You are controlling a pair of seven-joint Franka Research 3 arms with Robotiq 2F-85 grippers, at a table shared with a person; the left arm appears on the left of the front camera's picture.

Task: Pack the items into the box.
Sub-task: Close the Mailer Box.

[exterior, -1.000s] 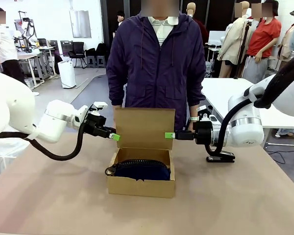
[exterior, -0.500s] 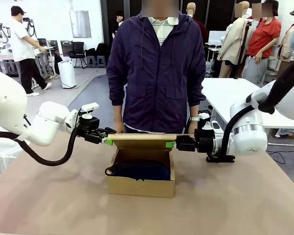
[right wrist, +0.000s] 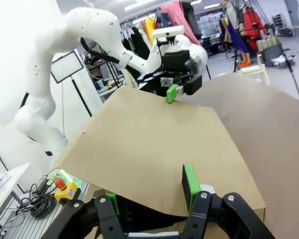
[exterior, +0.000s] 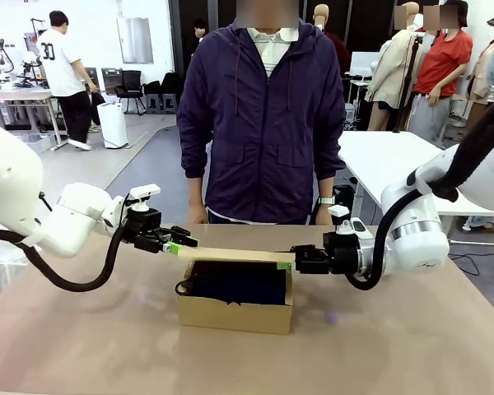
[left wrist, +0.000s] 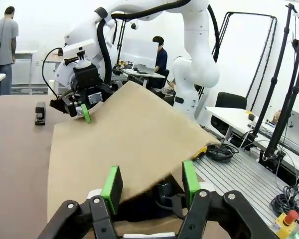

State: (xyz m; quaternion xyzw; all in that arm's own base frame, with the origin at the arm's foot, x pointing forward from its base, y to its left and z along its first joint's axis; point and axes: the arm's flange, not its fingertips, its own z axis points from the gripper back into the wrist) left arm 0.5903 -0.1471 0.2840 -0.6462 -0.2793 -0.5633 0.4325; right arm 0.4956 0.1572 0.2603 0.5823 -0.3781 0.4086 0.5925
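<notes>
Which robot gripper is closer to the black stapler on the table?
Right. The right gripper sits at the flap lid's far edge, close beside the stapler; the left gripper is at the lid's opposite edge, farther off.

A person in a dark purple hooded jacket [exterior: 263, 115] stands at twelve o'clock across the brown table [exterior: 412, 337]. A black stapler [left wrist: 40, 113], or so it seems, lies on it at nine o'clock in the left wrist view.

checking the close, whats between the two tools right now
The box's flap lid spans the stretch, left tool at one end, right tool at the other, seen in the front view. Below it the navy pouch lies inside the box.
</notes>
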